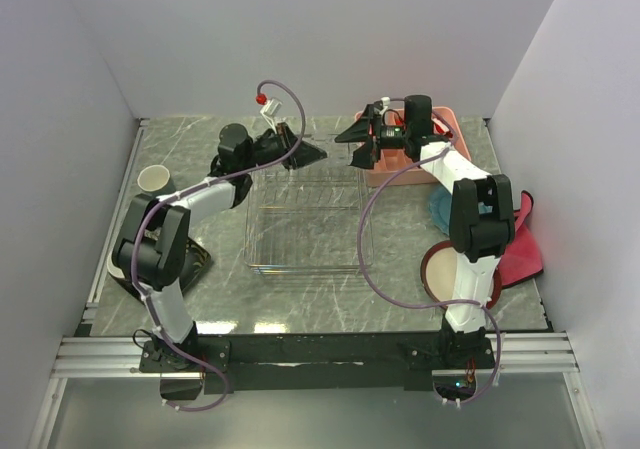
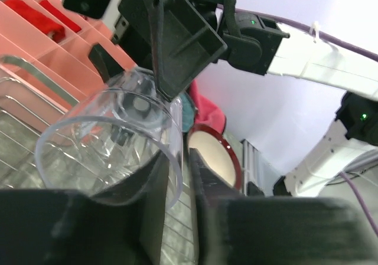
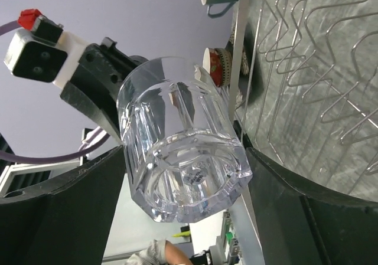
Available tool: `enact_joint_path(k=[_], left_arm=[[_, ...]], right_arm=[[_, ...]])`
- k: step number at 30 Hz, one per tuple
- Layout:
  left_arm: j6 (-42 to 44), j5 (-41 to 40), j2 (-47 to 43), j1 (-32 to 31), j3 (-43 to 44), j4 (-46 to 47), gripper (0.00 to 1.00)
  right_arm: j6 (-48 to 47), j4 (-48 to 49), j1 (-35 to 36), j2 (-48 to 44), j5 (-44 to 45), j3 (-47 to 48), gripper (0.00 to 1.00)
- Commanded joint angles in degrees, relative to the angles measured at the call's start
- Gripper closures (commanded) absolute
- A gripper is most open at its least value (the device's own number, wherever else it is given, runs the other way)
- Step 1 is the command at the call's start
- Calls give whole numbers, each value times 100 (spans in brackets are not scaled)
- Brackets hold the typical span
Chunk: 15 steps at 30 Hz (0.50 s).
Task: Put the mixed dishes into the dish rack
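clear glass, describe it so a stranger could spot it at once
Find the central wire dish rack; above its far edge the left pincer and right pincer meet. The clear glass hangs sideways between them: the only see-through faceted dish, and the only one in mid-air.

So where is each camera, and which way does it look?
Top external: above, behind the arms, looking down at the dish rack; both arms show.
Left wrist: on the left arm, facing the right gripper; own fingers show.
Right wrist: on the right arm, facing the left gripper; own fingers show.
Wrist views share the clear glass.
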Motion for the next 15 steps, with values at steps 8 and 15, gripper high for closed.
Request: enact_joint_path(k=[8,15], left_arm=[[390,348,260,-34,-80,301,50],[1971,155,-327,439,166,-2015,44]], right_arm=[[-1681,-1271,-86,-349,549,454,64],[-3016,-2381,-69,-331,1392,1235,72]])
